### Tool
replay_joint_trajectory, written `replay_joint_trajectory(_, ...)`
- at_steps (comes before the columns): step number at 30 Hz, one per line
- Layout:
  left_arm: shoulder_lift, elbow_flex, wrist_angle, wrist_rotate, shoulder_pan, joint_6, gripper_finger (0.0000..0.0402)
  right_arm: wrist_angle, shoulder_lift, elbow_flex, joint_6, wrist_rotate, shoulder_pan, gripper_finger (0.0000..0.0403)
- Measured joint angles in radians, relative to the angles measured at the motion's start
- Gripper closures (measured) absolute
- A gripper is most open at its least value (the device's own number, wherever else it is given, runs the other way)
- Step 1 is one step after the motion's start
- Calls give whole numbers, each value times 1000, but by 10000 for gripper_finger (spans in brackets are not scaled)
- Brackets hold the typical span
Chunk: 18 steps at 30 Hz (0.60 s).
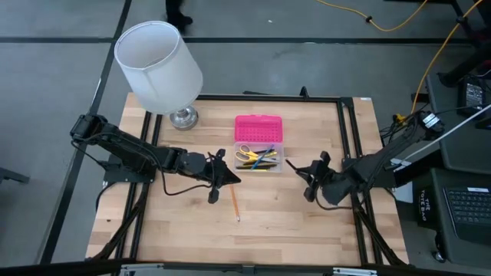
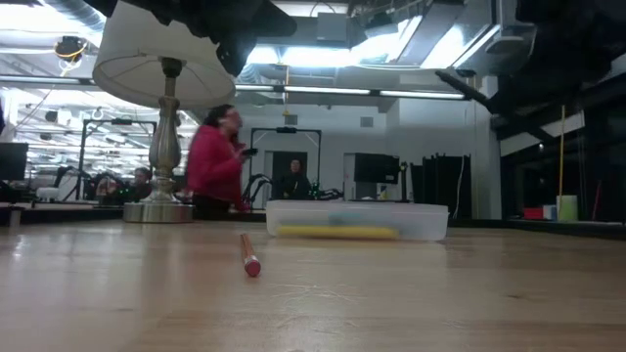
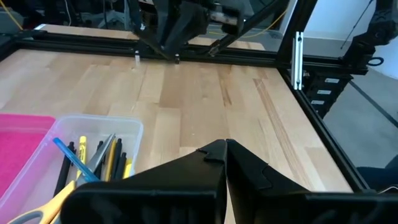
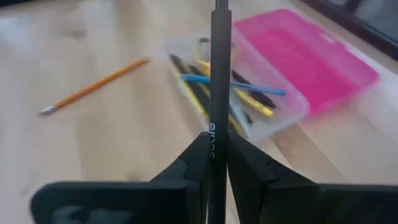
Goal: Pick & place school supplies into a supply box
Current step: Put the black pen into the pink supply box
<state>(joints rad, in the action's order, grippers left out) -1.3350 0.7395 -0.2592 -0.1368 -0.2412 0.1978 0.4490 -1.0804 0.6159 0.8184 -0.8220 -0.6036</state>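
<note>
One orange pencil (image 1: 235, 204) lies loose on the table (image 1: 291, 215). Right gripper (image 4: 215, 138) pinches a black pen (image 4: 219, 74) near the box (image 1: 259, 157); left gripper (image 3: 225, 147) pressed together, empty.

From the high view we look straight down on the whole table (image 1: 307, 199), with both arms and the lamp (image 1: 159, 65) in frame. From the low view we sit at tabletop height, looking level across the wood toward the room, close to the orange pencil (image 2: 246, 253) and the box (image 2: 357, 220); both also show from above. On the left wrist we look across the table past that arm's fingers (image 3: 186, 180), the box near. On the right wrist we look down on the same box (image 4: 273, 74) and pencil.
</note>
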Motion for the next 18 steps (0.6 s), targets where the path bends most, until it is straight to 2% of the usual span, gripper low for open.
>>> replay_joint_trajectory(5,0,0,-1,-1,1,-1,398,-68,111,0,-250,161,68,350)
replay_joint_trajectory(11,0,0,-7,-4,1,-2,398,-74,245,0,-439,254,187,350)
replay_joint_trajectory(18,0,0,-8,-4,1,-50,398,-152,267,0,-655,395,274,350)
